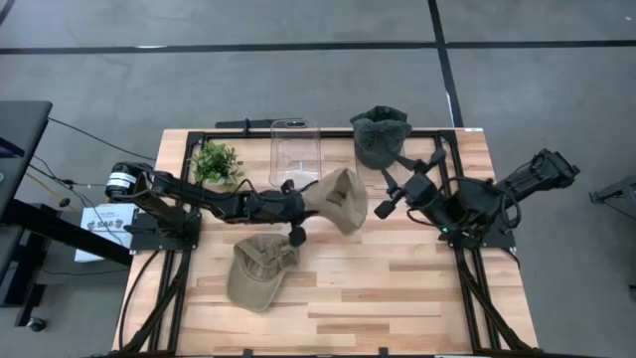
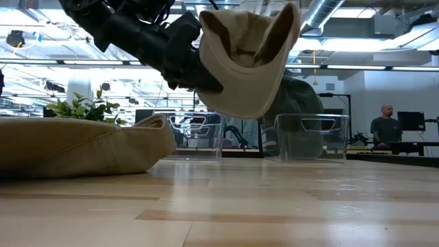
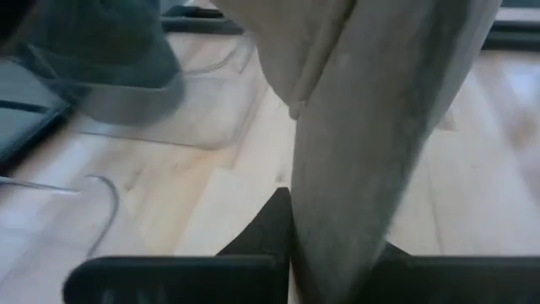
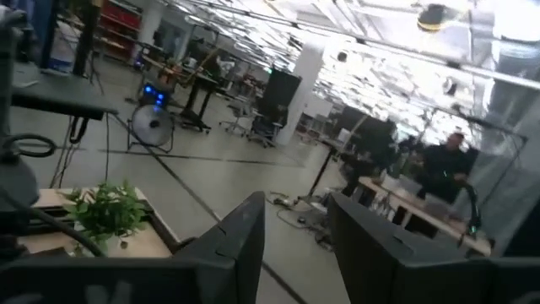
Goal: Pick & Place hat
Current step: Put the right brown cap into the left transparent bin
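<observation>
holding a tan hat, left end effector beside clear bin.

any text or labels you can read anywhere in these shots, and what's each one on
No text can be read for certain.
White card by the left arm's base: dark print, too small to read.
Tan hat held in the left gripper: no lettering shows.
Tan hat on the table, dark green hat and clear bin: no marks visible.
Room behind, in the low and right wrist views: no legible signs.
</observation>
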Controlling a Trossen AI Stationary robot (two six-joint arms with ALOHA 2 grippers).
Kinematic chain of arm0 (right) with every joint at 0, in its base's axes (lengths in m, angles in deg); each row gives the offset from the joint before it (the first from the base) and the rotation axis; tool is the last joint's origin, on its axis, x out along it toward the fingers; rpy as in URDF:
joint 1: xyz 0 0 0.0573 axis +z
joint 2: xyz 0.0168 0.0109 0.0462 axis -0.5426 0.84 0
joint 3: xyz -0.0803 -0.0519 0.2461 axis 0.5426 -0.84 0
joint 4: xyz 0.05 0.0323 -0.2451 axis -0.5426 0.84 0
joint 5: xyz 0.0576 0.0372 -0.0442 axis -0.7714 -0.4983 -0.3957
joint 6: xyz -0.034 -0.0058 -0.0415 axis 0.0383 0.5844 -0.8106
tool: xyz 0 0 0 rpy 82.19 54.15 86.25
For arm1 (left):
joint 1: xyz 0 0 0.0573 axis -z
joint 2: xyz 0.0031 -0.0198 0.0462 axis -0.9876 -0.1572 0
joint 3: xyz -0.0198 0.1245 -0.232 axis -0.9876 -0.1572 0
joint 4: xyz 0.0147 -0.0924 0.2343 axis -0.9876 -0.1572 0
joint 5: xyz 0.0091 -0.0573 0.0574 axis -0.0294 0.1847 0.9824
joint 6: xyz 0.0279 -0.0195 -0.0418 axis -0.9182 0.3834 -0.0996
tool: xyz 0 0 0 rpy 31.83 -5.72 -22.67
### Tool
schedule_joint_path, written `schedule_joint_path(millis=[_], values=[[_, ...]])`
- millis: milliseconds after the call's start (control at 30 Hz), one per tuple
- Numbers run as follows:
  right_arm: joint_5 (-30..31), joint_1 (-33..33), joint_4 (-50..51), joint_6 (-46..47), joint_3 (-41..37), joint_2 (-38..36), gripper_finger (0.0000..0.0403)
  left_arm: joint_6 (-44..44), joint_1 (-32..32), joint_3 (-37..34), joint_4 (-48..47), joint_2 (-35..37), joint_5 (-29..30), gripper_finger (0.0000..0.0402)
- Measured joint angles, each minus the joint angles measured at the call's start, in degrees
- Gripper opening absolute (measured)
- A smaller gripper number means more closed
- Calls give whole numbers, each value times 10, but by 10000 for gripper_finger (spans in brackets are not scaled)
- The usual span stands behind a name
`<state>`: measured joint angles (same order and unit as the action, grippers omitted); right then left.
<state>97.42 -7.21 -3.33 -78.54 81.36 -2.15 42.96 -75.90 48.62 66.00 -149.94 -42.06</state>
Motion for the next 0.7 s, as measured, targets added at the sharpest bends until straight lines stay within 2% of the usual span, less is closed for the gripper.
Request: schedule_joint_path(millis=[100, 167, 433, 567, 700], values=[[26, 5, 2, 4, 0, 0, 119, -13, 10, 0, 0, 0, 6, 17], [35, 6, 8, -17, 0, 0, 119, -13, 11, 0, 0, 3, -34, 17], [26, 6, 81, -91, 0, 2, 119, 8, 13, -1, 10, 19, -325, 16], [-21, 16, 151, -94, 0, 2, 119, 1, 21, -2, 4, 19, -441, 15], [-94, 37, 236, -107, 0, 2, 117, 0, 33, -13, -1, 18, -550, 16]])
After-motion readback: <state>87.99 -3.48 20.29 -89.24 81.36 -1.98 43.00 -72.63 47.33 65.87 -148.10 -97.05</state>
